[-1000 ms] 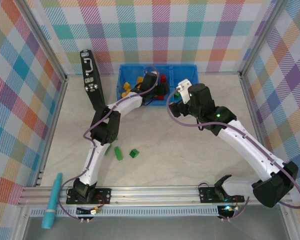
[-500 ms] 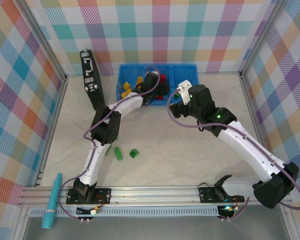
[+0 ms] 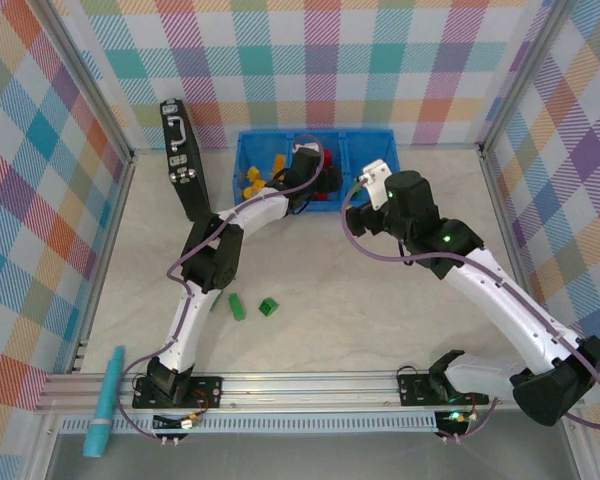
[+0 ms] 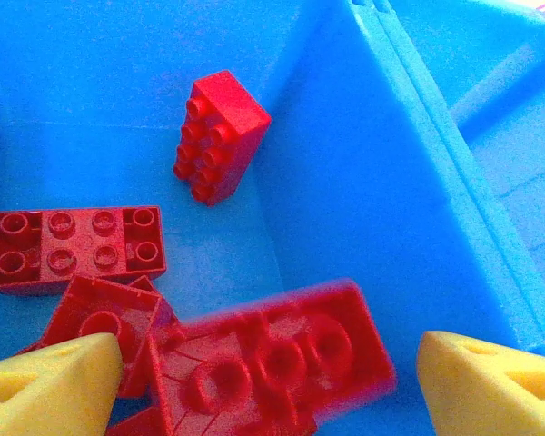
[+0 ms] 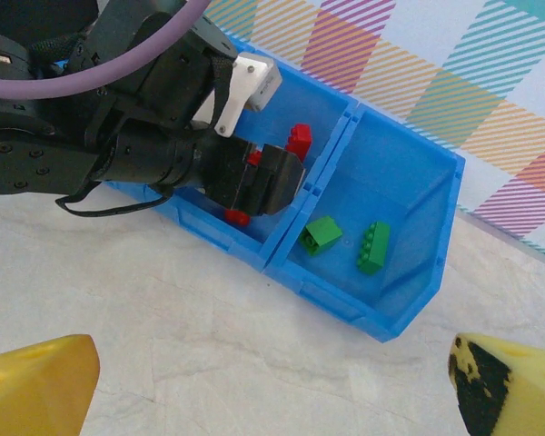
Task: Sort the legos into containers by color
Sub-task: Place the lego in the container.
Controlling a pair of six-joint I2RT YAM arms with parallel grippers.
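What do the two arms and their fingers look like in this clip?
Both the left arm and the right arm have white links, black joints and a purple cable alongside. A green light glows on the right one. The fingers are yellow wedges; one right finger carries black scuffs.

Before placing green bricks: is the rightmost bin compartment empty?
Not empty. The compartment holds a square green brick and a longer green brick.
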